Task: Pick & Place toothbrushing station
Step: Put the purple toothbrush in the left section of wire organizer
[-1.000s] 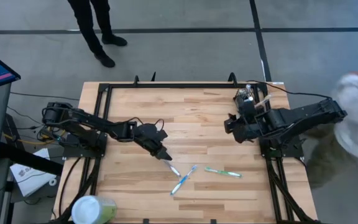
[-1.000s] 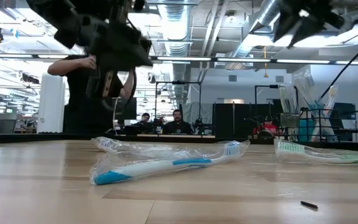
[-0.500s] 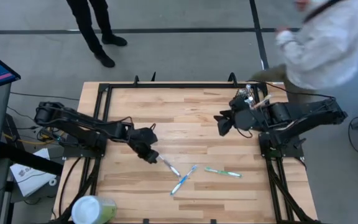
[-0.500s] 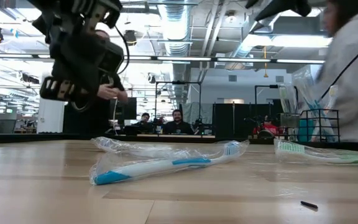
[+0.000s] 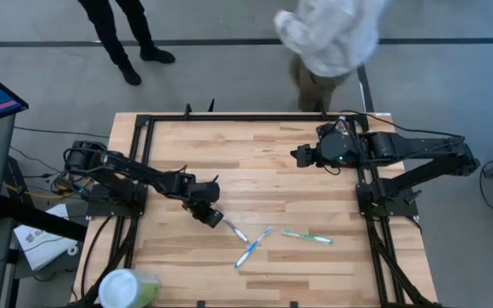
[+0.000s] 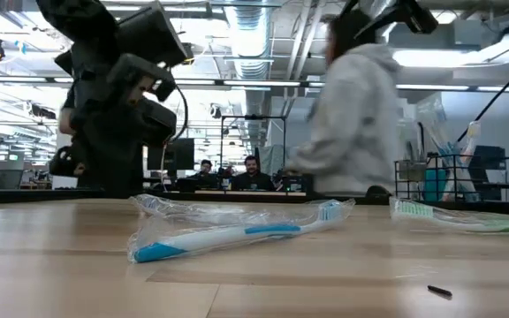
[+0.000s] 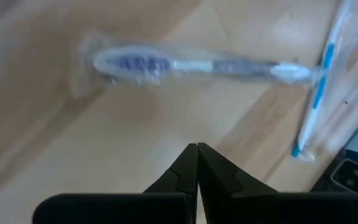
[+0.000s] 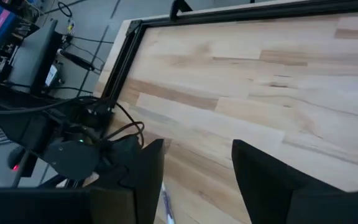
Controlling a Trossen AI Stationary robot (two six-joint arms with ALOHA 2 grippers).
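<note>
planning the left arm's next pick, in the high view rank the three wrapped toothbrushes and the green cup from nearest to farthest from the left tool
From the left tool, shut above the table:
1. White-handled toothbrush, just right of the tool, its near end almost beneath it.
2. Blue toothbrush, next along, crossing toward the front edge.
3. Green toothbrush, farther right, and the green cup at the front left corner: too close to call.

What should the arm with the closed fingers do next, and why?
Probably open its fingers. The left gripper is shut and empty just above the wrapped toothbrush, which lies flat on the table; closed fingers can't grab it.
</note>
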